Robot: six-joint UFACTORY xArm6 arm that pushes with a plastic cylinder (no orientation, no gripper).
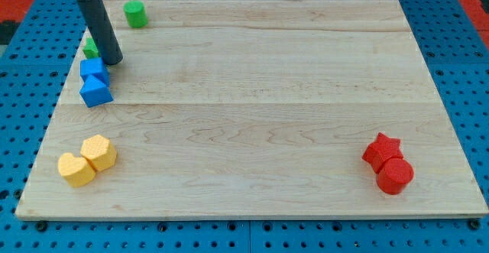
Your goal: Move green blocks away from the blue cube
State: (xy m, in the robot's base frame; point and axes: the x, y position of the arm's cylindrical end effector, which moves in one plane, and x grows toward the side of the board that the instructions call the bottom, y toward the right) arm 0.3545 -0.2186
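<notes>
My tip (112, 60) rests on the wooden board at the view's upper left. A green block (91, 48) sits just left of the rod, partly hidden by it, touching or nearly touching it. A blue cube (93, 69) lies just below and left of my tip, with a second blue block (96, 92) pressed against its lower side. A green cylinder (136, 14) stands apart near the view's top edge, up and right of my tip.
A yellow hexagonal block (100, 152) and a yellow heart-like block (76, 169) sit together at the view's lower left. A red star (381, 150) and a red cylinder (395, 175) sit together at the lower right. The board's left edge (57, 108) is close to the blue blocks.
</notes>
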